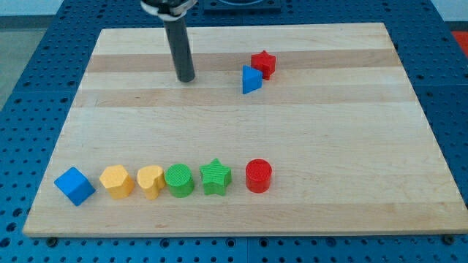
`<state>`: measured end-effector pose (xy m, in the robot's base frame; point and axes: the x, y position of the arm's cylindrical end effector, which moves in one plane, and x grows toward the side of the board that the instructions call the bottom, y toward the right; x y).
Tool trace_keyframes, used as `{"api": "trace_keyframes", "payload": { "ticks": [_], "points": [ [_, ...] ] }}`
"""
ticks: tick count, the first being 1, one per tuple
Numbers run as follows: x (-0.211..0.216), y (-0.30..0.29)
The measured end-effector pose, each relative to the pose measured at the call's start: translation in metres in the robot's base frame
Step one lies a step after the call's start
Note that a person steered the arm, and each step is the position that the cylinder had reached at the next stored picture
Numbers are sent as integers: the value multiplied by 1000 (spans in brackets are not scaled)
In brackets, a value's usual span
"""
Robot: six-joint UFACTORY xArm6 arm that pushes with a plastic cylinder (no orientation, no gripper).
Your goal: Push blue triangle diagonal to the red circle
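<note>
The blue triangle (251, 79) lies near the view's top, right of centre, touching the red star (263, 64) just above and to its right. The red circle (258, 176) stands far below it, at the right end of a row of blocks near the view's bottom. My tip (186, 77) rests on the board to the left of the blue triangle, with a clear gap between them.
The row at the bottom runs from the left: blue cube (74, 185), yellow hexagon (117, 180), yellow heart (151, 180), green circle (179, 180), green star (216, 177). The wooden board (329, 131) lies on a blue perforated table.
</note>
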<state>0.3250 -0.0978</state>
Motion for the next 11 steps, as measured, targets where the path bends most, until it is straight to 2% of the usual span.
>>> {"api": "trace_keyframes", "payload": {
  "ticks": [3, 6, 9, 11],
  "points": [
    [4, 97],
    [39, 153],
    [111, 160],
    [111, 176]
  ]
}}
